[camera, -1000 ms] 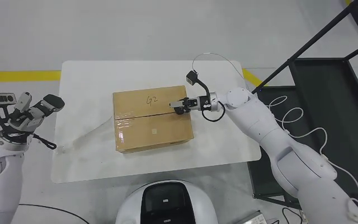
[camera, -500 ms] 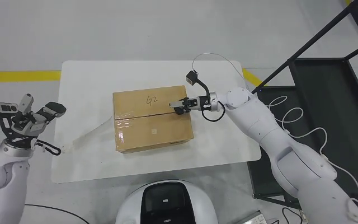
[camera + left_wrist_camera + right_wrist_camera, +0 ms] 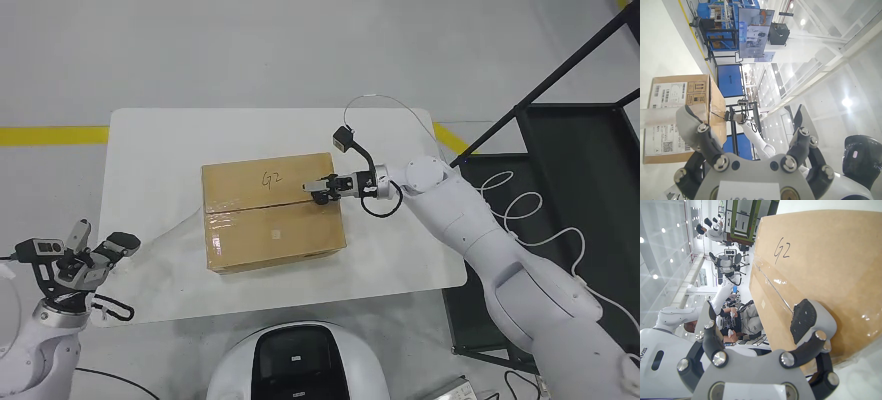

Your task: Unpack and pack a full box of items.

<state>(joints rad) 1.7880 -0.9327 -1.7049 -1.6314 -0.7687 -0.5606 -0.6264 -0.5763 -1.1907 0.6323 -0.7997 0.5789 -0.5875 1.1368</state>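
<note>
A closed cardboard box (image 3: 272, 210) marked by hand on its lid stands in the middle of the white table (image 3: 400, 260), its top seam taped. My right gripper (image 3: 320, 190) is open at the seam's right end. One pad (image 3: 803, 321) rests on the lid by the tape, and the other finger (image 3: 709, 315) is raised in the air above the lid. My left gripper (image 3: 100, 241) is open and holds nothing, off the table's front left corner. From there it faces the box's labelled side (image 3: 676, 94).
A clear strip (image 3: 155, 240) runs from the box's left side across the table toward its front left corner. A dark metal rack (image 3: 570, 160) stands close to the table's right edge. A yellow floor line (image 3: 50, 135) runs behind the table on the left.
My left arm has swung from beside the table's left edge down toward its front left corner, gripper still open. The right arm and the box have not moved.
</note>
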